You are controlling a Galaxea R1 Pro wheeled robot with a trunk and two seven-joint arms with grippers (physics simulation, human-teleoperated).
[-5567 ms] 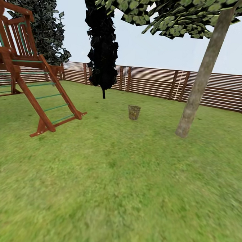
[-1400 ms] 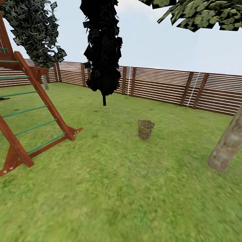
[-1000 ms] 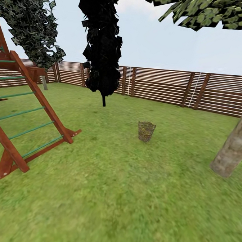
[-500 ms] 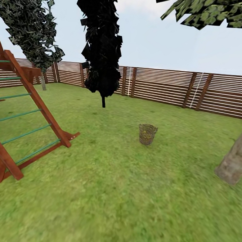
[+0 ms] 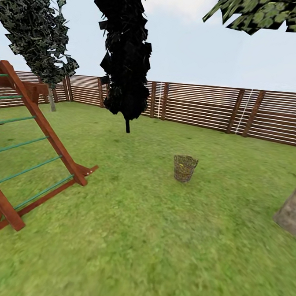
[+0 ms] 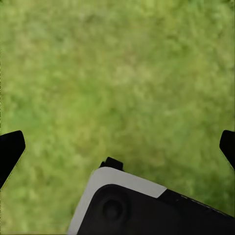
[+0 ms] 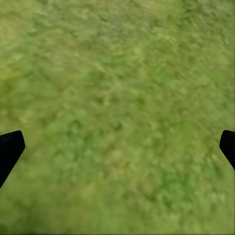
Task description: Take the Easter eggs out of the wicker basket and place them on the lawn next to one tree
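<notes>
The wicker basket (image 5: 185,168) stands upright on the lawn (image 5: 133,235) in the middle distance, slightly right of centre in the head view. A faint yellow tint shows through its weave; I cannot make out the eggs themselves. The base of the tree trunk (image 5: 291,213) rises at the right edge, a short way right of the basket, with its leafy crown (image 5: 263,12) overhead. My left gripper (image 6: 117,147) hangs open over bare grass, fingertips far apart. My right gripper (image 7: 117,147) is likewise open above grass, holding nothing.
A red-brown play tower ladder (image 5: 28,157) slants down at the left. A black cypress (image 5: 126,58) stands behind the basket, and a brown slat fence (image 5: 204,105) closes the yard. Part of my own body (image 6: 147,205) shows in the left wrist view.
The camera has advanced across the lawn: the basket looks larger and nearer, the trunk has slid toward the right edge and the ladder toward the left. Nothing on the lawn has moved itself.
</notes>
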